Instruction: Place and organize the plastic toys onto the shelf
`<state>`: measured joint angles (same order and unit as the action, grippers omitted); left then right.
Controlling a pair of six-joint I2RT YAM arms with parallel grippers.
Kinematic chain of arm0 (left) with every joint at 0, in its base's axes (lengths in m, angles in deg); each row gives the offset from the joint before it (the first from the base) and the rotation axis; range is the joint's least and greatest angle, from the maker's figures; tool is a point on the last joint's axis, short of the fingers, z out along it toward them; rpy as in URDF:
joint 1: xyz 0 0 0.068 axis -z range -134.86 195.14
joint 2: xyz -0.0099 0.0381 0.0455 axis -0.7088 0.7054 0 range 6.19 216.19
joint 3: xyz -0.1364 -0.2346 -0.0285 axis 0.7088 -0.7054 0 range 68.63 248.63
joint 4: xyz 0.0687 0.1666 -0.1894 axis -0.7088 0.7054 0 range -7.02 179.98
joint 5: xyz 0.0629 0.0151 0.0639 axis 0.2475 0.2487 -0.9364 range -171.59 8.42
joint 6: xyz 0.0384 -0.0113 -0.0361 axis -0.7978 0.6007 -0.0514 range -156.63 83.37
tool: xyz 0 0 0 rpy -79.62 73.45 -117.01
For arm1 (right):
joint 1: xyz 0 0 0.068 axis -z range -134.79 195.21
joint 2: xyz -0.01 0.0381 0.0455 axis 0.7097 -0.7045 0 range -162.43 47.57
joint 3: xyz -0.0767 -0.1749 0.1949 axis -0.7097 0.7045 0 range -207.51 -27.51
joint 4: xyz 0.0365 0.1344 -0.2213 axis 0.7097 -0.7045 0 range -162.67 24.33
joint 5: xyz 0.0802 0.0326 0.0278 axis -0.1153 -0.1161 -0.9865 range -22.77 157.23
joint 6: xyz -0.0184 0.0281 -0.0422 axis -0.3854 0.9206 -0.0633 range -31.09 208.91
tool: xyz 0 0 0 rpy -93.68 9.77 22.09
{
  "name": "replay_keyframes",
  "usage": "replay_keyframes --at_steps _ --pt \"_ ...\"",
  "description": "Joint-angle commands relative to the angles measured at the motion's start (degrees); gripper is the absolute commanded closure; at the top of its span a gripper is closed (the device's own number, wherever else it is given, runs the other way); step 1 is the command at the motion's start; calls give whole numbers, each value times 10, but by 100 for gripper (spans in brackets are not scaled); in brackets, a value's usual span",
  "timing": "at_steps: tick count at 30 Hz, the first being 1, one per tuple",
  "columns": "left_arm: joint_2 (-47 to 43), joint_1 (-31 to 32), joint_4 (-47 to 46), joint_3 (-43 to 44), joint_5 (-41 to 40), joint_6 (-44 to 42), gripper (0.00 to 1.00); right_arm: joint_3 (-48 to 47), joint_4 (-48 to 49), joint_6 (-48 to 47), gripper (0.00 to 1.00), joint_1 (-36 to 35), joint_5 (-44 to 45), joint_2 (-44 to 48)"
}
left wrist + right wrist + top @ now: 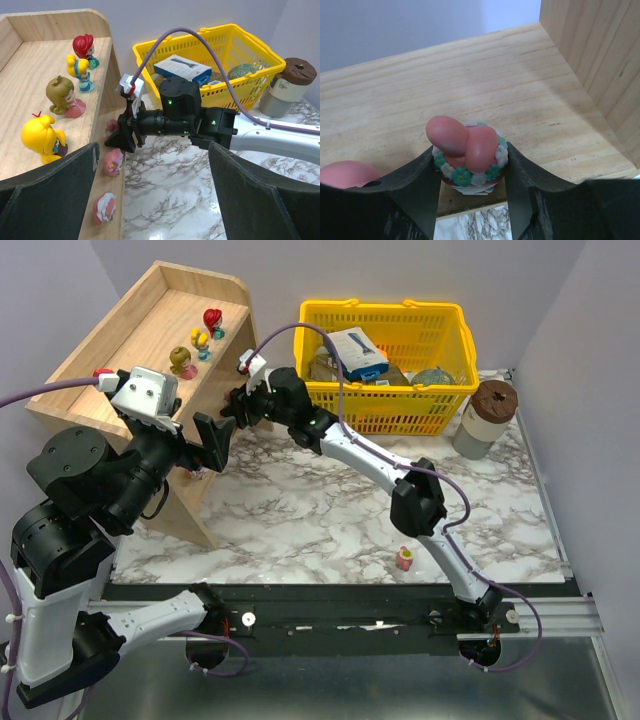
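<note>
The light-wood shelf [120, 340] stands at the far left. Its top tier holds a red-haired toy [82, 46], a yellow-and-blue one [80, 71], an olive-haired one [63, 96] and a yellow one [42, 138]. My right gripper [471, 172] is shut on a pink toy with a flower ring [468, 150], at the front edge of the lower tier [470, 75]. Two more pink toys [114, 161] [105, 207] lie on that tier. My left gripper [155, 200] is open and empty, in front of the shelf, well above the right gripper [238, 408]. One pink toy [404, 559] stands on the table.
A yellow basket [440, 320] of boxes and packets stands at the back, right of the shelf. A grey cup with a brown lid [487, 416] stands to its right. The shelf's side panel [600, 60] rises just right of the held toy. The table is marble [300, 510].
</note>
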<state>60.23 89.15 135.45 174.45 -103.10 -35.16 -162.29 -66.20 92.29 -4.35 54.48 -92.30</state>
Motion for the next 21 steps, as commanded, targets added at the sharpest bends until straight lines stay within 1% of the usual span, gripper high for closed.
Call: replay_keyframes --at_steps 1,4,5,7,8,11,14,21 --pt "-5 2 3 -1 -16 -7 1 34 25 -19 55 -11 25 -6" --pt "-6 2 4 0 -18 -8 1 50 32 -28 50 -13 43 -1" --pt "-7 2 3 -1 -18 -8 1 52 33 -28 45 -12 47 2" --pt "-7 2 4 -1 -19 -8 1 57 33 -45 41 -14 52 5" --pt "-7 2 3 -2 -19 -9 1 58 33 -47 37 -13 55 7" --pt "-6 2 3 -2 -20 -9 1 61 35 -50 32 -13 61 12" --pt "-6 2 3 -1 -20 -10 1 67 38 -53 29 -14 66 18" --pt "-7 2 3 -2 -21 -11 1 83 42 -61 27 -13 77 32"
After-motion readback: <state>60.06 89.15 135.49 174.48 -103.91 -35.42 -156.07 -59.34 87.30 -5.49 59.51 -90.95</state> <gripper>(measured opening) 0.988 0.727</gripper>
